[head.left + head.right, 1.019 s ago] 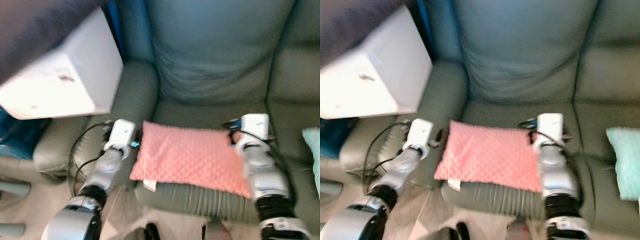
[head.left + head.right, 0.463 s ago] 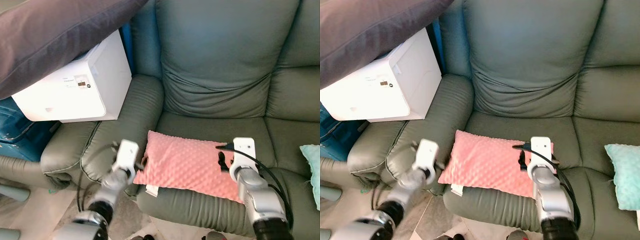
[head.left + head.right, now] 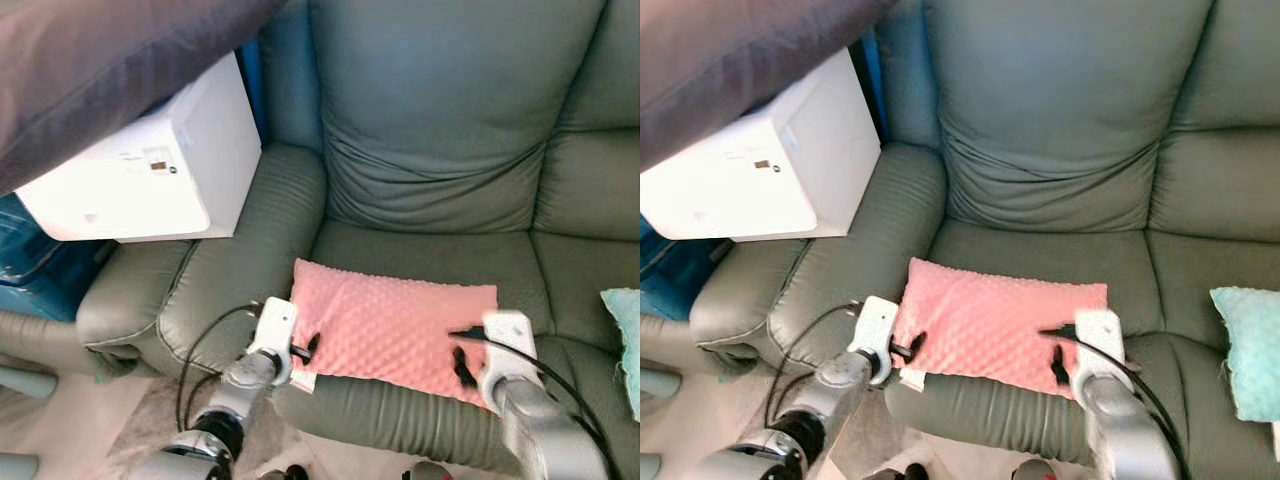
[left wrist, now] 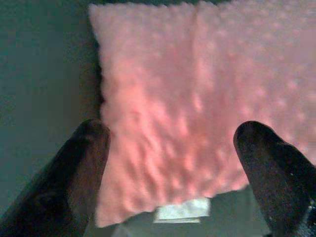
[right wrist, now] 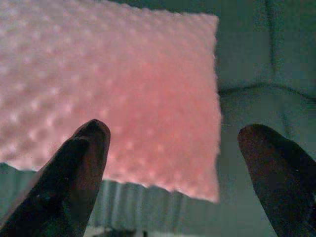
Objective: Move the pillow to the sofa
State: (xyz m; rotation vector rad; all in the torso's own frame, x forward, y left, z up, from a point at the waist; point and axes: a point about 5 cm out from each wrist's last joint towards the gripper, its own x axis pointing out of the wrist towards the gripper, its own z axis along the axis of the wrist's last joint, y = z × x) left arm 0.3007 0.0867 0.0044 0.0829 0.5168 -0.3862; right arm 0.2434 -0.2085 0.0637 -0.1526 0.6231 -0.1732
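Pink dimpled fabric pillow (image 3: pixel 395 327) flat on the seat cushion of the grey-green leather sofa (image 3: pixel 440 130), long front edge just at the seat's lip, white tag hanging at the near left corner. Left gripper (image 3: pixel 305 348) at the pillow's left end, right gripper (image 3: pixel 462 362) at its right front corner; both with fingers spread wide in the wrist views, clasping nothing, pillow surface between and beyond the tips. By the look of it, pillow not yet gripped, open grippers coming down to grasp it. Next: both grippers close on the pillow and shift it. White box-shaped appliance (image 3: pixel 150 170) beside the left armrest; pale teal cushion (image 3: pixel 1247 345) on the neighbouring seat.
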